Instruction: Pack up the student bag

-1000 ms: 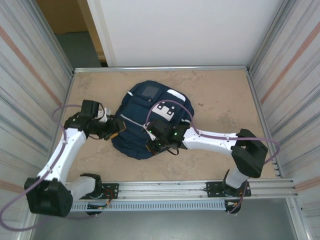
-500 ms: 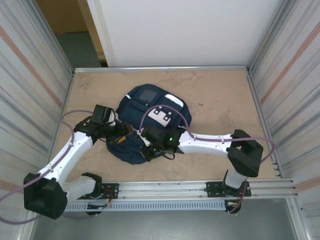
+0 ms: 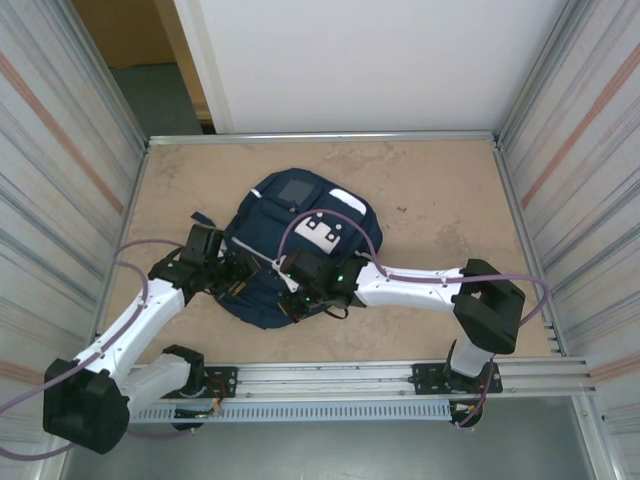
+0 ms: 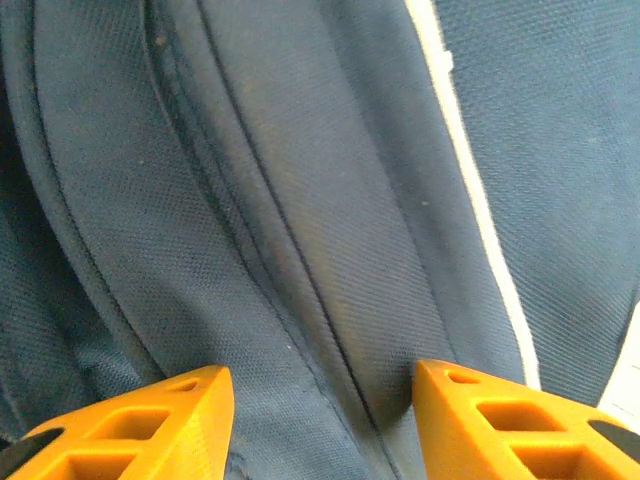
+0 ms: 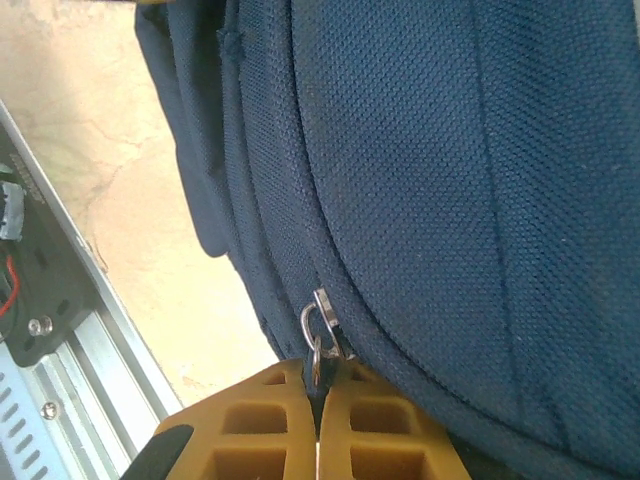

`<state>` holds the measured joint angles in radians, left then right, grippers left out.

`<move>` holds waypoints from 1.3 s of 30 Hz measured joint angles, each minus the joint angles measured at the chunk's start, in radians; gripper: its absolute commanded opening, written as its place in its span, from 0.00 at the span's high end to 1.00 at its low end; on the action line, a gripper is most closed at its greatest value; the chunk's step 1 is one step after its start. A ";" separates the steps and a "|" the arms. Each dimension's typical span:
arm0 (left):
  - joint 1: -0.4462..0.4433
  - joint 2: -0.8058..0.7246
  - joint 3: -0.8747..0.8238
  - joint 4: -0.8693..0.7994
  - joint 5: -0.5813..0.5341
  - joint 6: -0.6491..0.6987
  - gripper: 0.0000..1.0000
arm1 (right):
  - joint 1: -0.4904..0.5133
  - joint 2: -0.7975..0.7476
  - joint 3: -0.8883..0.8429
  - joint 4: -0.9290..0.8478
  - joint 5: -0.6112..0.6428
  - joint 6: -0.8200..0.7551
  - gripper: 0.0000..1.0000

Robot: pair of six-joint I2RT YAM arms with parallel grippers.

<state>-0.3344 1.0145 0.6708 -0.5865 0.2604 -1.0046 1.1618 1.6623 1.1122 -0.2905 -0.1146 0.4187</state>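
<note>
The student bag point(image 3: 300, 225) is laid flat on the worktop point(image 3: 450, 200), left of centre, its lower end close to the near edge. Opening the zip is judged to be the step in hand. The right end effector point(image 5: 318, 375) is closed tight on the metal zip pull point(image 5: 315, 325). The left end effector point(image 4: 320, 385) is held part-open astride a seam, with nothing clamped. Next, the fabric must be steadied on the left so the pull can be drawn along its track.

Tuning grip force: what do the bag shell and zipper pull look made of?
Student bag: navy woven synthetic, probably nylon or polyester, matte; fine grid weave visible. Zipper pull: looks like metal, silvery and glossy, thin ring and tab.
</note>
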 measured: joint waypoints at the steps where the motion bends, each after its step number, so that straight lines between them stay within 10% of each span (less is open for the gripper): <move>1: 0.000 0.008 -0.001 0.005 0.000 -0.006 0.59 | 0.003 0.004 0.004 0.003 -0.003 0.000 1.00; 6: 0.000 0.044 -0.003 0.058 0.009 -0.021 1.00 | 0.015 0.015 0.012 -0.007 -0.005 -0.001 1.00; 24: 0.005 0.054 0.008 0.088 0.161 0.086 1.00 | -0.234 -0.156 -0.140 -0.143 0.013 -0.093 1.00; 36: 0.002 0.093 0.032 0.086 0.229 0.164 1.00 | -0.319 -0.141 -0.139 -0.134 0.011 -0.160 0.84; 39: 0.002 0.093 0.032 0.087 0.228 0.171 0.87 | -0.350 -0.161 -0.140 -0.150 0.005 -0.173 0.73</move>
<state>-0.3321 1.1076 0.7029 -0.4999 0.4885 -0.8337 0.8120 1.5013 0.9718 -0.4400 -0.1101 0.2455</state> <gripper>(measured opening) 0.067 0.209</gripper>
